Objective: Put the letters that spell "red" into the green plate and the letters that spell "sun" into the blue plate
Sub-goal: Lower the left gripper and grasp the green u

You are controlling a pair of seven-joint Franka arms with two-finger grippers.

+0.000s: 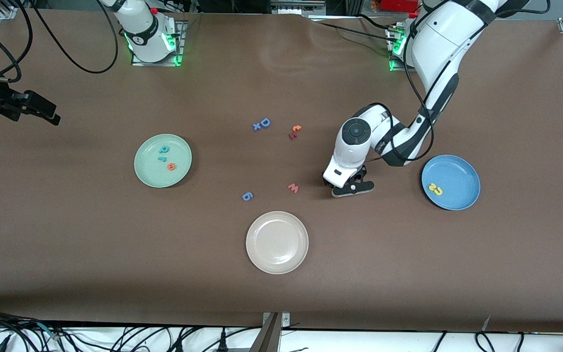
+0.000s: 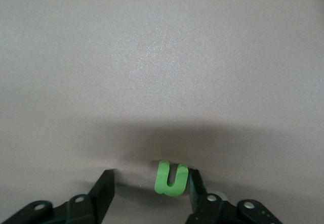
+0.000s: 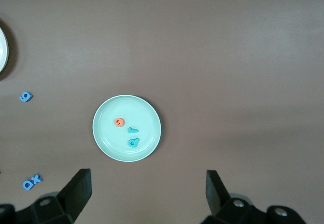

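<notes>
My left gripper (image 1: pixel 352 187) is down on the table between the pinkish w and the blue plate (image 1: pixel 461 177). Its fingers are open. The green n (image 2: pixel 171 178) lies flat between them, close against one finger (image 2: pixel 196 182) and apart from the other. In the front view the n is hidden under the gripper. Two yellow letters, s and u (image 1: pixel 435 188), lie in the blue plate. The green plate (image 1: pixel 147 172) holds the teal d (image 1: pixel 164 149), teal r (image 1: pixel 161 158) and orange e (image 1: pixel 171 166). High at the right arm's end, my right gripper (image 1: pixel 47 113) waits open and empty.
A cream plate (image 1: pixel 277 259) lies nearest the front camera. Loose letters lie mid-table: a blue g (image 1: pixel 247 196), a pinkish w (image 1: pixel 293 187), a blue D with an x (image 1: pixel 262 124), and orange and red letters (image 1: pixel 294 131).
</notes>
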